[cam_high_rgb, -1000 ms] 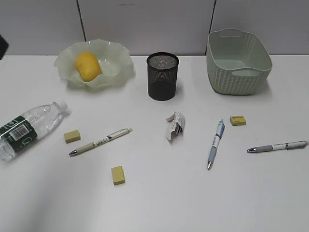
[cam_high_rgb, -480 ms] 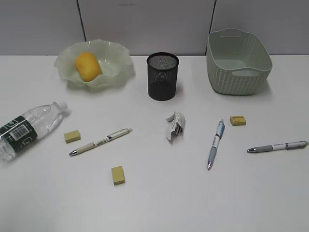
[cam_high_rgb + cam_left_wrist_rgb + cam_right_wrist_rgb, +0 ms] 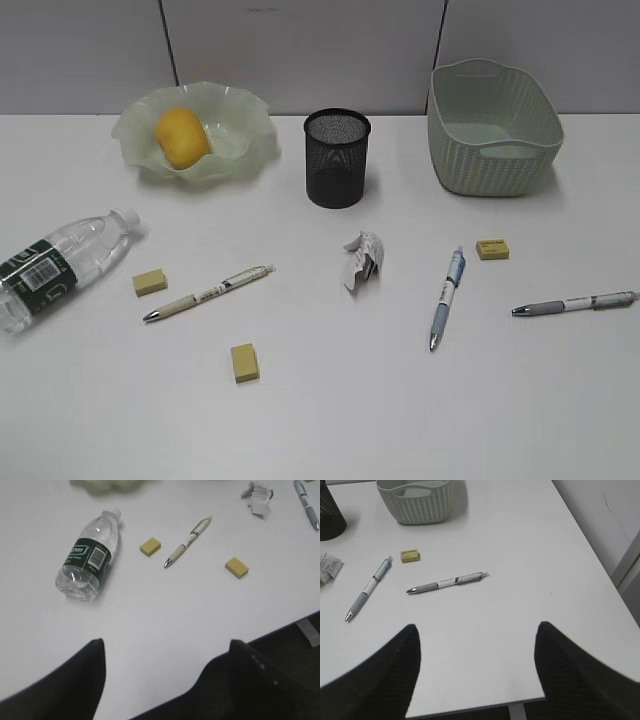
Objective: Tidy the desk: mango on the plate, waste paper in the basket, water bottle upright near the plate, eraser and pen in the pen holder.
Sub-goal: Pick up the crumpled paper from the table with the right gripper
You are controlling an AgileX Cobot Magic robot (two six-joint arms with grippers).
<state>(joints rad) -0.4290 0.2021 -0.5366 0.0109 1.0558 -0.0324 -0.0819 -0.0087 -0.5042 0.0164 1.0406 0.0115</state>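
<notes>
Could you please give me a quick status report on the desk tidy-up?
Left claw and right claw open, empty. Mango on plate; water bottle lying down; waste paper outside basket. Nothing blocking.

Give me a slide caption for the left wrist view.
Open left gripper above desk; water bottle lying down.
</notes>
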